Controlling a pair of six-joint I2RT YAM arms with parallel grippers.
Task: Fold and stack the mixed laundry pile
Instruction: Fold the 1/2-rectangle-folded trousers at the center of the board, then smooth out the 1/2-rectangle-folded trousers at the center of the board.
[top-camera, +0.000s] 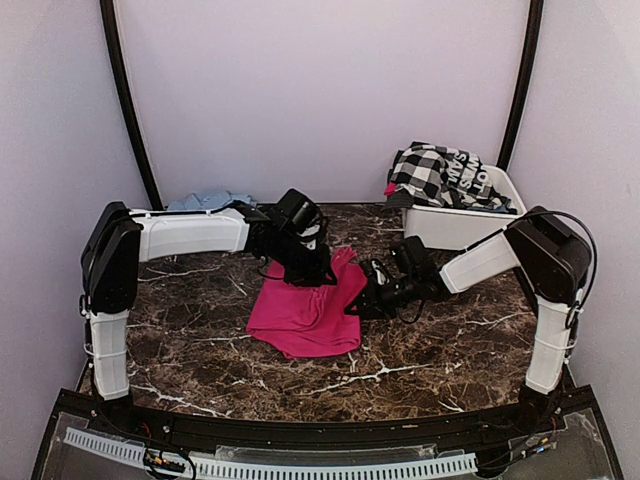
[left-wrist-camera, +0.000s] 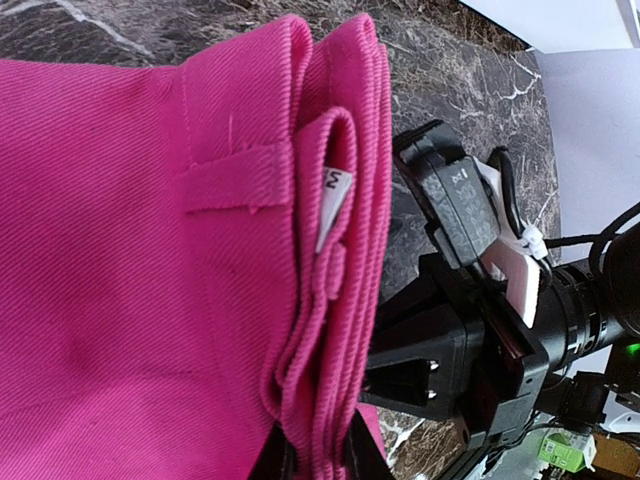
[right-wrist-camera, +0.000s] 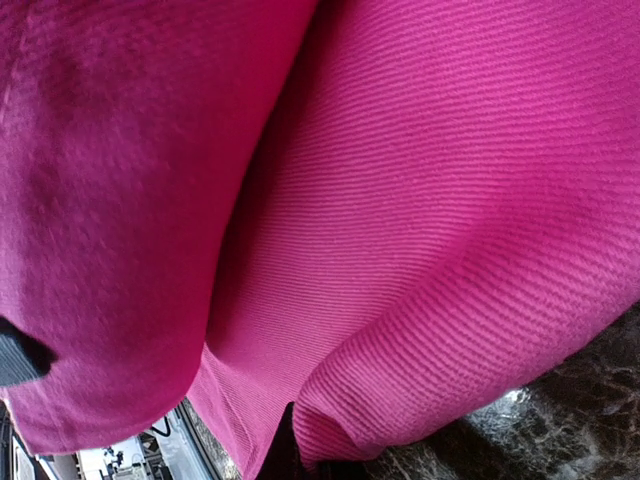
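1. The left arm (top-camera: 190, 232) rises from the table's (top-camera: 200, 350) near left corner, bends at its upper joint and stretches level toward the table's middle.
2. Its wrist turns down. The left gripper (top-camera: 312, 272) points at the table, jaws pinched on a folded edge of the pink cloth (top-camera: 305, 318).
3. The right arm (top-camera: 485, 258) climbs from the near right corner, folds and slopes down to the left.
4. The right gripper (top-camera: 358, 302) sits low, near the left one, jaws closed at the cloth's right edge, which hides its fingertips.
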